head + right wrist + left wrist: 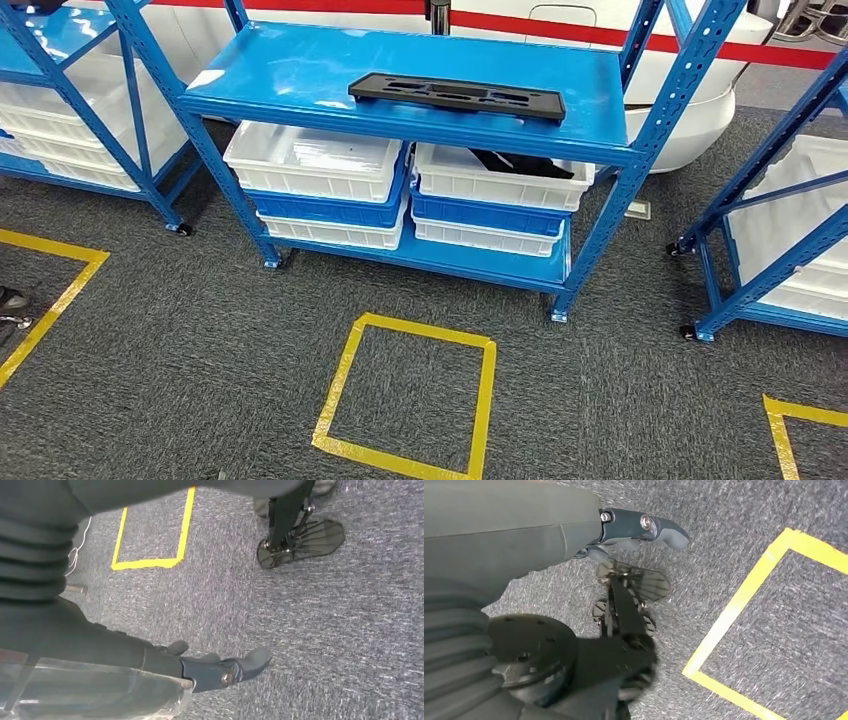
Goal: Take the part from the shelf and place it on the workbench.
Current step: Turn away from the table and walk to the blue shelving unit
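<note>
One black part (457, 96) flat on the top board of the middle blue shelf (300, 70), toward its right half, touched by nothing; four white bins (312, 160) stacked in two pairs on the lower board, dark items in the upper right one; two more blue racks flanking; grey carpet (200, 350) with yellow tape squares (405, 395); left hand (644, 527) hanging over carpet, fingers extended, empty; right hand (225, 667) likewise loose, holding nothing
</note>
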`<state>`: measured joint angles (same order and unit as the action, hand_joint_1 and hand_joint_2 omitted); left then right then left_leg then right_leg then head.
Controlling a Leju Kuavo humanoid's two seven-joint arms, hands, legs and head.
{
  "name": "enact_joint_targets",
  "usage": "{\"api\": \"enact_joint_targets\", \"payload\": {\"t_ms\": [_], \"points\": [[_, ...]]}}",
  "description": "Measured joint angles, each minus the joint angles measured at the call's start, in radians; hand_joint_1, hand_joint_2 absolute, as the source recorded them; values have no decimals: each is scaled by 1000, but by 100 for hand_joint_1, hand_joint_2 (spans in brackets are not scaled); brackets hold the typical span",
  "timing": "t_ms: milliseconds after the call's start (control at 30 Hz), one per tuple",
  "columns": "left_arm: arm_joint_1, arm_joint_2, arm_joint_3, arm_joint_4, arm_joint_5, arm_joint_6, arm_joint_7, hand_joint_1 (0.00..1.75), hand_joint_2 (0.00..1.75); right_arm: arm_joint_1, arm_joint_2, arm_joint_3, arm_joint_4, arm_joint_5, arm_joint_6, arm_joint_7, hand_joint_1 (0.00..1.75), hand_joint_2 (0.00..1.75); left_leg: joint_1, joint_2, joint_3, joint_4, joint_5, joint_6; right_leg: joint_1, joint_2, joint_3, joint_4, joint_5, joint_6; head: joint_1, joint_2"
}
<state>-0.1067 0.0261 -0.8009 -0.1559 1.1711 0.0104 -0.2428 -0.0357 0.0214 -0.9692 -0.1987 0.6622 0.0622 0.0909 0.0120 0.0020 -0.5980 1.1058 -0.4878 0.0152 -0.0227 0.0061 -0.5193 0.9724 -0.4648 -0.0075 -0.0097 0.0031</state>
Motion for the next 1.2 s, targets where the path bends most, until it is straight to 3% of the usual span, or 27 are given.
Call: {"api": "enact_joint_targets", "payload": {"t_ms": [33,67,167,233,333,367,400,433,500,533,600,667,867,1200], "points": [[0,1,-1,0,0,2,0,0,0,-1,1,1,0,2,0,0,0,0,-3,-1,28,-58,23,7,3,1,0,0,0,1,0,0],[0,2,-2,0,0,4,0,0,0,-2,2,3,0,4,0,0,0,44,-6,-2,44,-93,34,13,5,2,-1,-1,1,3,0,0],[-1,3,-4,0,-2,9,0,0,0,-1,4,5,0,11,0,0,0,175,-11,-1,47,-114,43,25,12,2,-6,-5,3,19,0,0],[-1,1,-5,0,-2,9,0,0,0,-1,3,8,0,18,1,0,0,175,-9,3,54,-137,58,39,16,0,-25,26,-15,20,4,0],[-2,-1,-6,0,-2,8,1,0,0,-1,3,16,0,31,18,8,0,175,-11,6,50,-148,70,56,9,-2,-118,211,-101,8,7,0],[-2,-1,-7,0,-3,8,2,0,0,1,3,18,0,35,26,10,0,175,-12,6,47,-148,71,57,5,-2,-146,269,-120,12,7,0],[-2,-1,-8,0,-3,8,2,0,0,2,2,19,0,37,33,11,0,175,-12,5,45,-147,72,56,1,-2,-157,293,-125,23,7,0],[-2,-1,-9,0,-3,8,2,0,0,4,2,20,0,39,36,9,0,175,-11,5,43,-144,72,55,-5,-2,-142,270,-111,38,7,0],[-2,-2,-10,0,-3,7,1,0,0,3,0,22,0,43,34,4,0,175,-8,4,37,-130,69,48,-21,-6,-59,122,-59,72,7,0],[-2,-1,-10,0,-2,7,0,0,0,1,0,22,0,45,31,2,0,175,-9,4,31,-118,62,40,-25,-6,-23,53,-36,79,7,0],[-2,2,-11,0,-1,7,-1,0,0,-2,0,23,0,51,26,1,0,87,-14,4,23,-101,49,30,-24,-6,4,-3,-22,70,5,0],[-2,3,-11,0,-1,7,-3,0,0,0,0,24,0,55,24,0,0,0,-15,4,22,-99,48,27,-18,-5,0,1,-21,57,3,0],[-2,3,-11,0,4,22,-16,0,0,2,-3,24,0,63,22,-1,0,0,-9,4,21,-102,60,15,-10,-5,3,2,-17,50,3,0],[-2,3,-11,0,9,43,-24,0,0,2,-7,24,0,66,22,-3,0,0,-11,4,18,-103,60,12,-9,-5,-5,2,-18,50,3,0]]}}
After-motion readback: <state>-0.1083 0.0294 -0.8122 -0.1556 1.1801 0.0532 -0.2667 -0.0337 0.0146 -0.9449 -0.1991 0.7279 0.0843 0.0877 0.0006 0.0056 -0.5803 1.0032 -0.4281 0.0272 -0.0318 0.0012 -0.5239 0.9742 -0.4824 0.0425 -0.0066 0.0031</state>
